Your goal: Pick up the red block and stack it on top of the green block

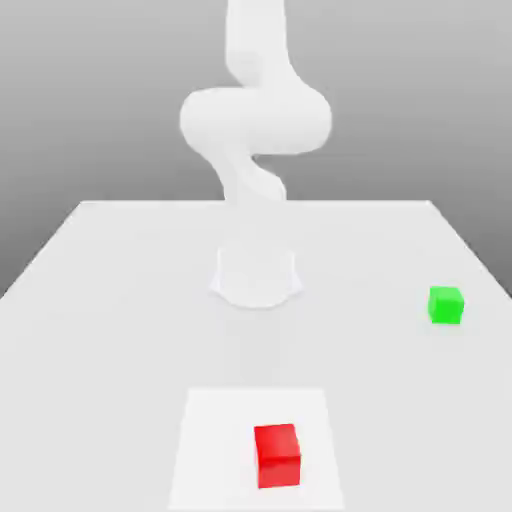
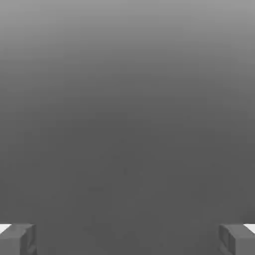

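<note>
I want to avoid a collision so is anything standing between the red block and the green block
Nothing visible stands between the red block and the green block; only bare tabletop and part of the white sheet lie there.

The red block [image 1: 277,457] rests on a square sheet [image 1: 220,440] on the tabletop [image 1: 110,350], before the arm base [image 1: 256,275]. The green block [image 1: 446,306] sits farther back, toward the exterior view's right.

The desk [image 1: 120,340] and upright arm [image 1: 256,120] are faced from the front, slightly above, in the exterior view; from the hand, plain grey is faced past the tool [image 2: 127,241], close by.
</note>
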Robot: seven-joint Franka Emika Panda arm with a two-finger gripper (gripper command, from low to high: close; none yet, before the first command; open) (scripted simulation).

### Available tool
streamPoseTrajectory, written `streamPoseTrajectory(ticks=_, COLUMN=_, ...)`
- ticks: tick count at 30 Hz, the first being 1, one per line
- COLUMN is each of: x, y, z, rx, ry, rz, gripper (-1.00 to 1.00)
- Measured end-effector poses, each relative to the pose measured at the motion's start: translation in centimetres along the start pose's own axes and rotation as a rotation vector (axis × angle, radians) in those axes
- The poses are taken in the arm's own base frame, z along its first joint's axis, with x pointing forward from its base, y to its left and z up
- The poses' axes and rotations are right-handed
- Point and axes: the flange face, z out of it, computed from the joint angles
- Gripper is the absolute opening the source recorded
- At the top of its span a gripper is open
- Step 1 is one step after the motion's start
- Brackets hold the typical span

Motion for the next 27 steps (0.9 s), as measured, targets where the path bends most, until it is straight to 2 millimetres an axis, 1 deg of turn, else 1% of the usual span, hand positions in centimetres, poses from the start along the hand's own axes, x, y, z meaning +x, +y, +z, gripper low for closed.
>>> streamPoseTrajectory(ticks=3, x=-0.9, y=0.5, z=6.7, rx=-0.066, ry=-0.071, rz=-0.014, gripper=0.00)
streamPoseTrajectory(ticks=7, x=-3.0, y=2.0, z=14.8, rx=-0.151, ry=-0.162, rz=-0.031, gripper=0.00)
streamPoseTrajectory(ticks=11, x=-6.0, y=4.5, z=22.2, rx=-0.234, ry=-0.252, rz=-0.049, gripper=0.00)
streamPoseTrajectory(ticks=14, x=-8.7, y=6.8, z=27.2, rx=-0.296, ry=-0.321, rz=-0.063, gripper=0.00)
streamPoseTrajectory(ticks=18, x=-13.1, y=10.6, z=32.9, rx=-0.378, ry=-0.413, rz=-0.082, gripper=0.00)
streamPoseTrajectory(ticks=22, x=-17.9, y=15.0, z=37.5, rx=-0.459, ry=-0.505, rz=-0.100, gripper=0.00)
streamPoseTrajectory(ticks=24, x=-19.6, y=16.7, z=39.4, rx=-0.479, ry=-0.527, rz=-0.104, gripper=0.00)
streamPoseTrajectory(ticks=27, x=-21.4, y=18.5, z=42.1, rx=-0.485, ry=-0.534, rz=-0.105, gripper=0.00)
